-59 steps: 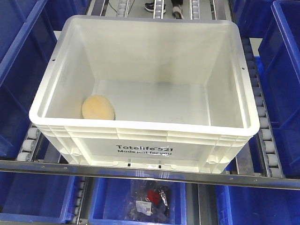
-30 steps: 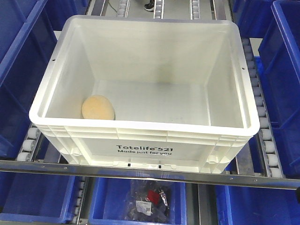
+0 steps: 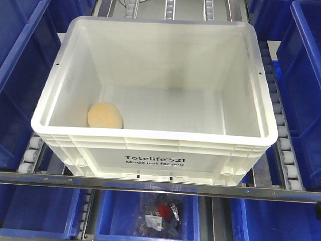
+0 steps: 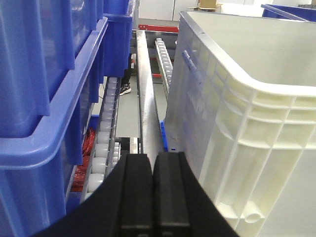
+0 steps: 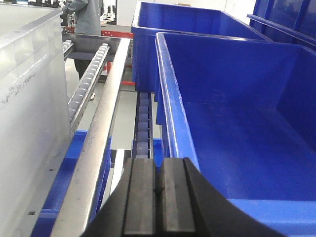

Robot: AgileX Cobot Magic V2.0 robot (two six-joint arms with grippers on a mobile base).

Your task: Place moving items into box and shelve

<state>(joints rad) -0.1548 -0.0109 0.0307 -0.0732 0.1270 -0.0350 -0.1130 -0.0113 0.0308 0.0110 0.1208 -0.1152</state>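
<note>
1. Progress: I see one pale yellow-beige egg-like lump (image 3: 105, 115) lying in the large white plastic crate (image 3: 150, 139), near-left corner.
2. Left gripper (image 4: 152, 170) and right gripper (image 5: 156, 190) are both pressed together, empty, flanking the crate.
3. Pinkish lump unseen; shelving remains.

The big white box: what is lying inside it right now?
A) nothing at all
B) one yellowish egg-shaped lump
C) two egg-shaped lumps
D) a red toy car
B, since the front view shows a single yellowish lump on the floor of the white box, in its near left corner, with nothing else in there.
</note>
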